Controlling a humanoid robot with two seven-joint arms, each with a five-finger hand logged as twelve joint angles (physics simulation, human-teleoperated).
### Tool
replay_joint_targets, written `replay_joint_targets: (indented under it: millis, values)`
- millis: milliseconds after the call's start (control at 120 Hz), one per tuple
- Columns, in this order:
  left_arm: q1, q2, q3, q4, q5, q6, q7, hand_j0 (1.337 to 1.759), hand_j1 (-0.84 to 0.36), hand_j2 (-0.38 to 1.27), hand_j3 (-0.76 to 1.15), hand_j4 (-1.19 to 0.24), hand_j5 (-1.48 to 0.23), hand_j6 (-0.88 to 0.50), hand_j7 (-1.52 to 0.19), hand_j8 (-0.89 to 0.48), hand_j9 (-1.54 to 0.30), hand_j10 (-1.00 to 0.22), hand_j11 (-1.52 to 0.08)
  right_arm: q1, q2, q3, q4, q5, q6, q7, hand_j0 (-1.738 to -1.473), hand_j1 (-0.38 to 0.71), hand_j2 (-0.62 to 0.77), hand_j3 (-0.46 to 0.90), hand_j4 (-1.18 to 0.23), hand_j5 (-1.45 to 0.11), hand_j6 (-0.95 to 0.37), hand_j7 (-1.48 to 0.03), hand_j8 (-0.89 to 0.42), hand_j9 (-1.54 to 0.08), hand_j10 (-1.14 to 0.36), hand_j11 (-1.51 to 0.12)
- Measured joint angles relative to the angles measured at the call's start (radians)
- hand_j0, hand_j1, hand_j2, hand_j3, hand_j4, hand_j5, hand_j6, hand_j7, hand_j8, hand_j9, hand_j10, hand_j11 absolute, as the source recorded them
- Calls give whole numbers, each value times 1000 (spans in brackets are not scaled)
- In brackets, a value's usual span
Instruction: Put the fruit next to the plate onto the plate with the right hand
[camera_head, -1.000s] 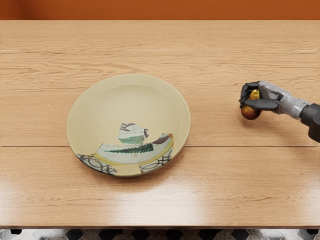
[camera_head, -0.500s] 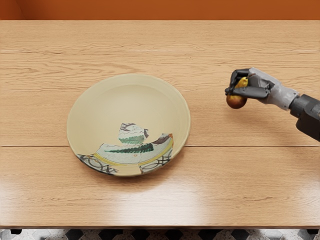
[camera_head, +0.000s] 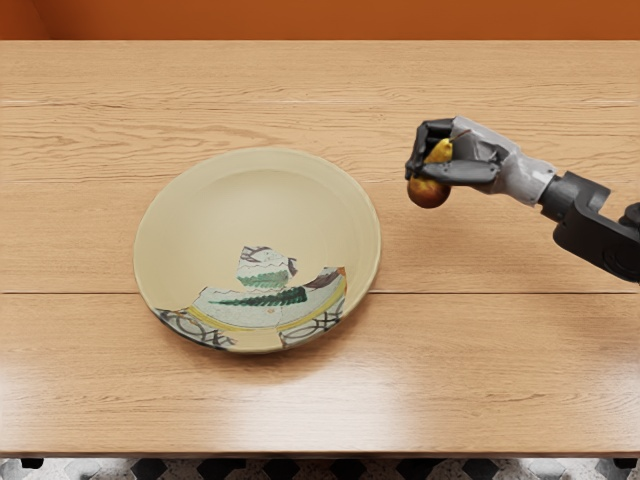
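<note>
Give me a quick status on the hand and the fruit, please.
Right hand shut on fruit. Fruit right of plate, not yet over it. Nothing seen between them. Left hand out of view.

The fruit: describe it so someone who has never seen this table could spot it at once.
A big cream plate sits on the wooden table. Just right of it, the right hand comes in from the right edge, its fingers closed on the fruit. It is the only small round thing there, yellow on top, reddish-brown below.
</note>
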Motion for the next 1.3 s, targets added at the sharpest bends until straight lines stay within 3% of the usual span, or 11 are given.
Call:
replay_joint_targets:
  millis: [217, 592, 908, 1050, 1300]
  values:
    - [0, 0, 0, 0, 0, 0, 0, 1658, 349, 0, 0, -1, 0, -1, 0, -1, 0, 0, 0, 19, 34, -1, 21, -2, 0, -1, -1635, 510, -165, 0, -811, -1150, -840, -1094, -800, -1170, -633, -1173]
    - [0, 0, 0, 0, 0, 0, 0, 1658, 349, 0, 0, -1, 0, -1, 0, -1, 0, -1, 0, 29, 129, 1, 23, 1, 2, -37, -1631, 537, -180, 0, -811, -1156, -843, -1096, -803, -1172, -753, -1182]
    - [0, 0, 0, 0, 0, 0, 0, 1658, 349, 0, 0, -1, 0, -1, 0, -1, 0, 0, 0, 27, 191, 0, 22, -6, 4, -65, -1633, 537, -190, 0, -805, -1170, -844, -1097, -804, -1173, -756, -1189]
    - [0, 0, 0, 0, 0, 0, 0, 1658, 349, 0, 0, 0, 0, -1, 0, 0, 0, 0, 0, 26, 220, 0, 19, -8, 5, -96, -1634, 543, -171, 0, -807, -1166, -844, -1097, -806, -1171, -761, -1187]
    - [0, 0, 0, 0, 0, 0, 0, 1658, 349, 0, 0, 0, 0, 0, 0, 0, 0, 0, 0, 29, 287, 0, 17, -19, 5, -185, -1636, 553, -141, 0, -807, -1164, -844, -1096, -805, -1170, -766, -1174]
